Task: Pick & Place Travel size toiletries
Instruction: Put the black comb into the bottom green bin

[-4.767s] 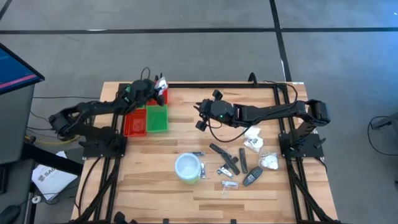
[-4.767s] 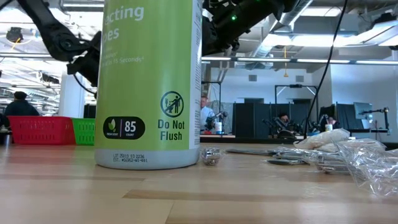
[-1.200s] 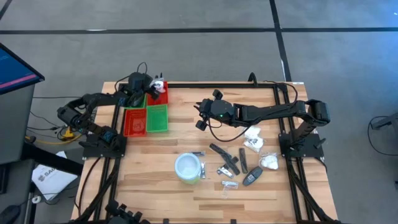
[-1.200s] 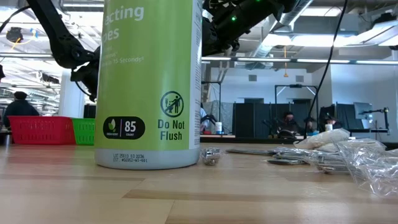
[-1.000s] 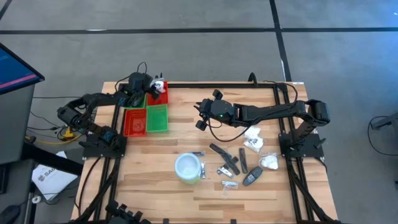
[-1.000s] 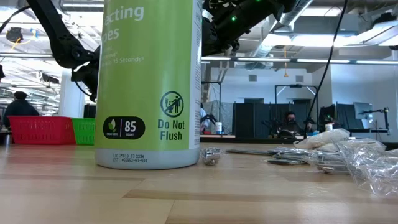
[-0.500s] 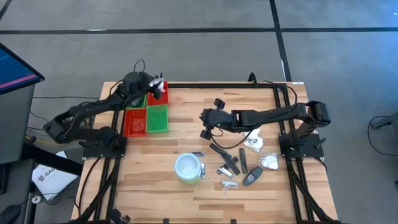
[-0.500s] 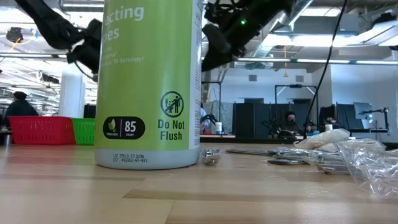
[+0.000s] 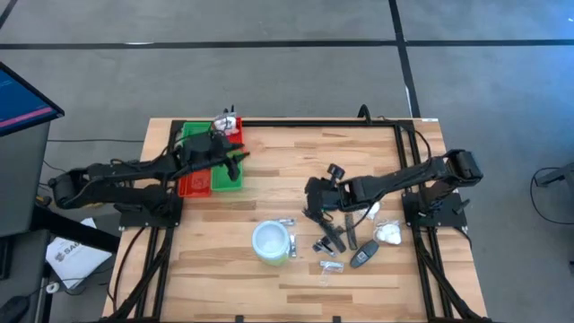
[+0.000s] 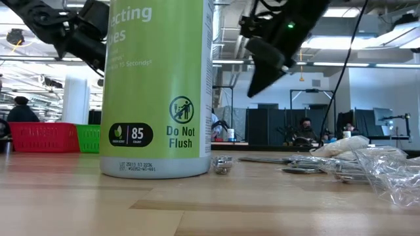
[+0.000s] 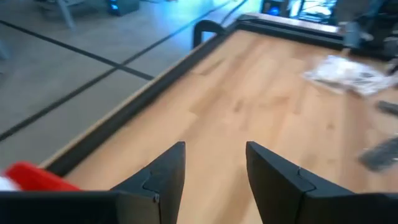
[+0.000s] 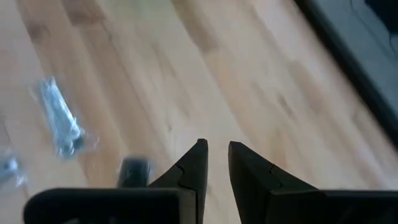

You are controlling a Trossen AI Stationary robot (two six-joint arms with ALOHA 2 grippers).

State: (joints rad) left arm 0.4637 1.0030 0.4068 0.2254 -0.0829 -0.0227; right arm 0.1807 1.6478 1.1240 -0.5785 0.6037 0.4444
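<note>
A wooden desk (image 9: 269, 166) seen from above. The travel size toiletries (image 9: 345, 235) lie scattered toward the desk's four o'clock area; the slim dark sticks (image 9: 334, 231) mostly run from ten o'clock to four o'clock. The right gripper (image 9: 316, 203) hovers just beside them at their ten o'clock edge, fingers narrowly parted, empty. The left gripper (image 9: 235, 158) hangs over the red and green tray (image 9: 199, 182) at ten o'clock, fingers apart, empty.

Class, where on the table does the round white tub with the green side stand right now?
In the high view the tub stands near the table's front edge, slightly left of centre, just left of the scattered toiletries and below the red and green tray.
</note>
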